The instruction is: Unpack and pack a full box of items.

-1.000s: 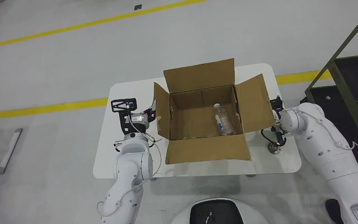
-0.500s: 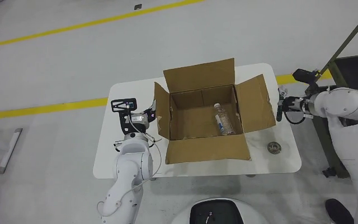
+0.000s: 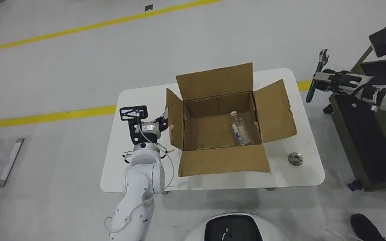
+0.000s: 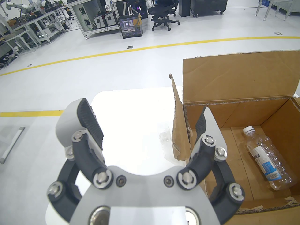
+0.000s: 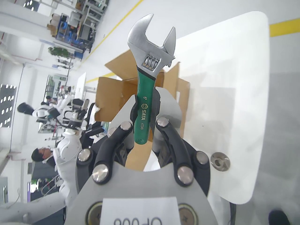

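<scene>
An open cardboard box (image 3: pixel 222 123) stands in the middle of the white table (image 3: pixel 120 156). A clear plastic bottle (image 3: pixel 240 128) lies inside it, also seen as the bottle (image 4: pixel 264 158) in the left wrist view. My right gripper (image 5: pixel 145 105) is shut on the green handle of an adjustable wrench (image 5: pixel 148 76), held in the air off the table's right edge; the wrench (image 3: pixel 315 85) points its steel head up and away. My left gripper (image 4: pixel 145 118) stands open and empty over the table just left of the box (image 4: pixel 236 99).
A small round metal part (image 3: pixel 295 159) lies on the table right of the box, also visible as the metal part (image 5: pixel 219 162). A dark green rack (image 3: pixel 362 120) stands close to the table's right side. The box flaps stick outward on all sides.
The right arm lifted away from the table beside the metal part and swung up and to the right, carrying the wrench past the table edge. The left arm stayed put.
</scene>
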`<act>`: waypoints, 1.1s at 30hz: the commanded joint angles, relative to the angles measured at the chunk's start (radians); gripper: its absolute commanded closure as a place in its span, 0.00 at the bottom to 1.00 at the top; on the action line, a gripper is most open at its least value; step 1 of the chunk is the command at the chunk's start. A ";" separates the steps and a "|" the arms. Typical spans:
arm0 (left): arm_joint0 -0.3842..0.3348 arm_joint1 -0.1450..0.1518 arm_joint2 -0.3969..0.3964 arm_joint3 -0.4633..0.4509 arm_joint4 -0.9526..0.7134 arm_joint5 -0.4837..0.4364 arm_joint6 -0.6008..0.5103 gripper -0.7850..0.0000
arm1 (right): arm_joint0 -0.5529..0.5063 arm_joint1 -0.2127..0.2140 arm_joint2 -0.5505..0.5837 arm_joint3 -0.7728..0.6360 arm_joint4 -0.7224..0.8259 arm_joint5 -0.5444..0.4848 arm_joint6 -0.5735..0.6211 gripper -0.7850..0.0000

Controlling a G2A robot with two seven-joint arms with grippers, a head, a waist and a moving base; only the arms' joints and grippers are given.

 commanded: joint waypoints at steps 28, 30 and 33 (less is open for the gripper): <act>0.000 0.000 0.000 0.000 0.000 0.000 0.000 0.00 | 0.332 -0.147 -0.974 0.429 -0.355 0.043 -0.241 1.00; 0.000 0.000 0.000 0.000 0.000 0.000 0.000 0.00 | 0.349 -0.156 -0.991 0.454 -0.363 0.053 -0.254 1.00; 0.000 0.000 0.000 0.000 0.000 0.000 0.000 0.00 | 0.349 -0.156 -0.991 0.454 -0.363 0.053 -0.254 1.00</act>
